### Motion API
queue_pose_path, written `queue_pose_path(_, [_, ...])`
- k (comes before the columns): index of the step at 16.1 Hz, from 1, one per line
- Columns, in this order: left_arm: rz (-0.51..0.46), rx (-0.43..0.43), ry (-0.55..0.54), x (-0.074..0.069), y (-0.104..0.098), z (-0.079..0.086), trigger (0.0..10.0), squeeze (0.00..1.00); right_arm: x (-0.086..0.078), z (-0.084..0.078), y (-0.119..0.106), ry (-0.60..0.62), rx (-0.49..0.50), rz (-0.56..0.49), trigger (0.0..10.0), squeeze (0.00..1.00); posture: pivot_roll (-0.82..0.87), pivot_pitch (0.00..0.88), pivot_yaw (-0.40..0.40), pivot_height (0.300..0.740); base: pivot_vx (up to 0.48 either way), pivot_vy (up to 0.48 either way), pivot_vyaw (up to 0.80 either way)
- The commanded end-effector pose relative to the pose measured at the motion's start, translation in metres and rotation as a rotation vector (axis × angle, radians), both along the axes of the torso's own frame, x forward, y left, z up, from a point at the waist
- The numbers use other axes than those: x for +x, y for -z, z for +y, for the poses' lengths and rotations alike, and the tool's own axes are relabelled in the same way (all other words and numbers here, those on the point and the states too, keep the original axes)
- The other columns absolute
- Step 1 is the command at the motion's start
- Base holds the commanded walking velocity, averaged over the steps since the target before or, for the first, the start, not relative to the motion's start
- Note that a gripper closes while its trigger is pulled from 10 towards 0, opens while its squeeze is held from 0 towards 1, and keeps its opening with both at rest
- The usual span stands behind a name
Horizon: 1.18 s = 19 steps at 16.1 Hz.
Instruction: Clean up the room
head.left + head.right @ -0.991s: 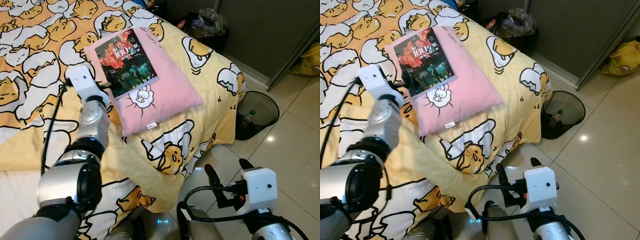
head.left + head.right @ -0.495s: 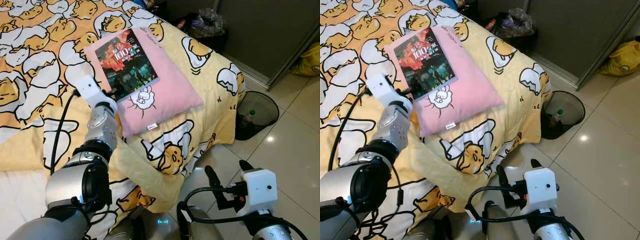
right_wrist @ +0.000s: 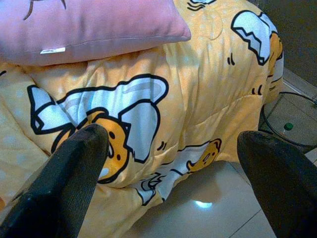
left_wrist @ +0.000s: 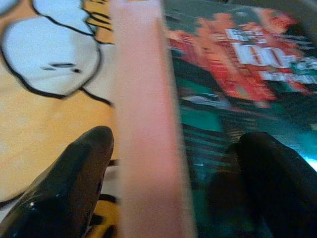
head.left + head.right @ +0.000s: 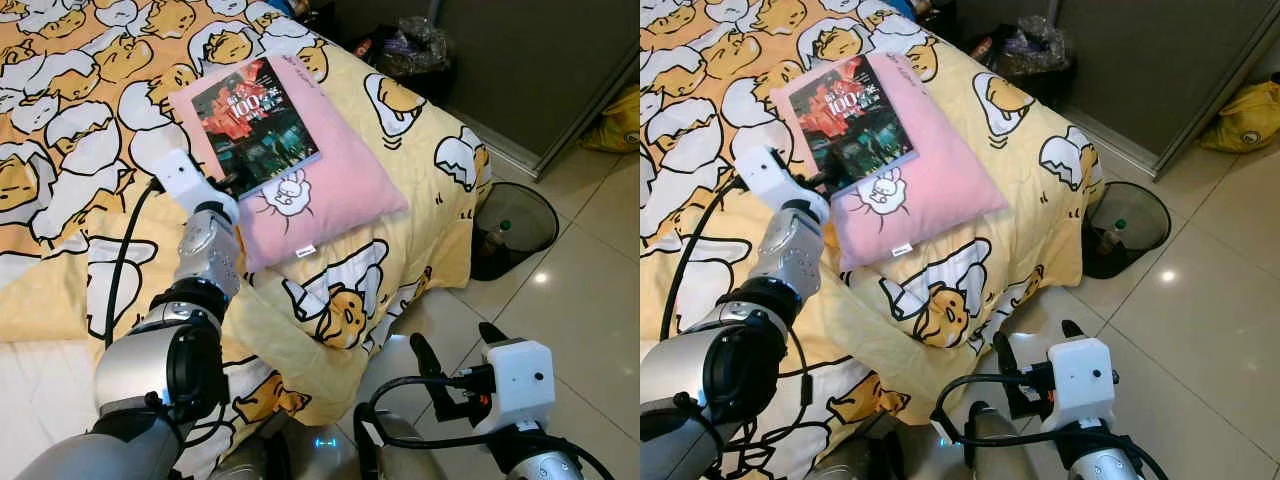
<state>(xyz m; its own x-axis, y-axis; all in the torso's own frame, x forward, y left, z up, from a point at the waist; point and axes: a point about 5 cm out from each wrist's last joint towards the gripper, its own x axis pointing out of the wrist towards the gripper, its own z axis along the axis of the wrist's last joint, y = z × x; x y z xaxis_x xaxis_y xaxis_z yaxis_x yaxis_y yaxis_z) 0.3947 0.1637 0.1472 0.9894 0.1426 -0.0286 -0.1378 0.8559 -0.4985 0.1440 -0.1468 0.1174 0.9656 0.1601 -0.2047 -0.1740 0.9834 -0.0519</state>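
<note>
My left end effector [image 4: 173,163], fingers spread astride the pink pillow [image 5: 330,170] edge and magazine [image 5: 255,125], has moved in slightly, grasp still pending; right end effector [image 3: 173,163] idles spread.

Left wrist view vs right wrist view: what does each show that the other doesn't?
Left wrist: the left gripper open astride the pink pillow's edge, one finger over the book lying on it. Right wrist: the right gripper open in the air, with the bed's corner, tiled floor and wire bin beyond. Both: pink pillow and yellow egg-print duvet.
</note>
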Motion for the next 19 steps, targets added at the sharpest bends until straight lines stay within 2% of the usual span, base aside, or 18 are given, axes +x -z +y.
queue_pose_path(1, [-0.002, -0.037, 0.032, 0.002, -0.001, -0.005, 10.0, 0.0, -0.001, -0.001, 0.002, -0.001, 0.002, 0.014, 10.0, 0.0, -0.4, 0.228, 0.033, 0.74, 0.0, 0.0, 0.0])
queue_pose_path(5, [0.014, -0.038, 0.087, 0.001, 0.002, -0.016, 10.0, 0.0, 0.0, 0.0, 0.002, -0.005, 0.0, 0.012, 10.0, 0.0, -0.4, 0.227, 0.033, 0.74, 0.0, 0.0, 0.0])
queue_pose_path(6, [0.048, -0.041, 0.101, -0.001, 0.01, -0.019, 10.0, 0.0, 0.0, 0.0, 0.002, -0.005, -0.001, 0.013, 10.0, 0.0, -0.4, 0.227, 0.033, 0.74, 0.0, 0.0, 0.0])
queue_pose_path(8, [0.076, -0.09, 0.145, -0.003, 0.017, -0.028, 10.0, 0.0, 0.0, 0.0, 0.002, -0.006, -0.001, 0.014, 10.0, 0.0, -0.41, 0.228, 0.034, 0.74, 0.0, 0.0, 0.0])
queue_pose_path(9, [0.063, -0.107, 0.178, -0.002, 0.015, -0.035, 9.6, 0.0, 0.0, 0.0, 0.002, -0.005, -0.002, 0.013, 10.0, 0.0, -0.41, 0.228, 0.033, 0.74, 0.0, 0.0, 0.0])
queue_pose_path(10, [0.054, -0.111, 0.189, -0.002, 0.013, -0.037, 5.5, 0.0, 0.0, 0.0, 0.002, -0.004, -0.002, 0.013, 10.0, 0.0, -0.41, 0.228, 0.033, 0.74, 0.0, 0.0, 0.0])
queue_pose_path(11, [0.038, -0.121, 0.202, 0.0, 0.009, -0.04, 0.0, 0.0, 0.0, 0.0, 0.002, -0.004, -0.002, 0.013, 10.0, 0.0, -0.41, 0.229, 0.033, 0.74, 0.0, 0.0, 0.0])
queue_pose_path(16, [0.018, -0.202, 0.238, 0.002, 0.005, -0.042, 0.0, 0.0, 0.001, 0.0, 0.003, -0.003, -0.001, 0.014, 10.0, 0.0, -0.4, 0.23, 0.037, 0.74, 0.0, 0.0, 0.0])
queue_pose_path(17, [0.014, -0.202, 0.238, 0.002, 0.004, -0.041, 0.0, 0.0, 0.001, 0.001, 0.003, -0.004, -0.001, 0.014, 10.0, 0.0, -0.4, 0.23, 0.037, 0.74, 0.0, 0.0, 0.0])
queue_pose_path(19, [-0.012, -0.127, 0.249, 0.003, 0.001, -0.037, 0.0, 0.0, 0.001, 0.001, 0.004, -0.003, -0.001, 0.015, 10.0, 0.0, -0.4, 0.229, 0.038, 0.74, 0.0, 0.0, 0.0])
